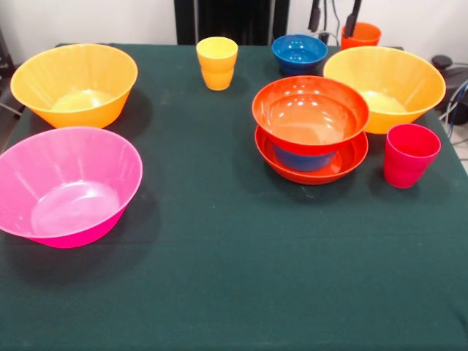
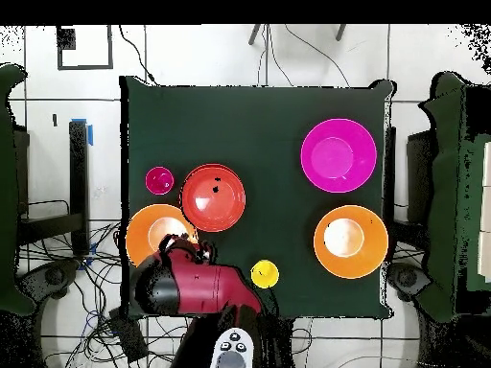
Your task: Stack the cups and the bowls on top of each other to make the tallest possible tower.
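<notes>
A small tower [image 1: 311, 135] stands right of centre: a shallow red-orange bowl lowest, a small blue bowl in it, a second red-orange bowl on top; from overhead it shows as one red disc [image 2: 213, 197]. Around it are a red-pink cup [image 1: 409, 153] [image 2: 159, 179], a large orange-yellow bowl [image 1: 384, 88] [image 2: 158, 230], a second blue bowl [image 1: 298, 53], an orange cup [image 1: 360, 34] and a yellow cup [image 1: 216, 62] [image 2: 265, 274]. Another orange-yellow bowl [image 1: 73, 84] [image 2: 350, 241] and the pink bowl [image 1: 66, 183] [image 2: 338, 155] sit at the left. My gripper [image 1: 333, 23] is open at the far edge, one finger over the orange cup.
The red arm [image 2: 197, 286] reaches over the table's robot-side edge and hides the blue bowl and orange cup from overhead. A dark green cloth [image 1: 219, 278] covers the table. Cables lie on the floor by the pedestal [image 2: 96, 287].
</notes>
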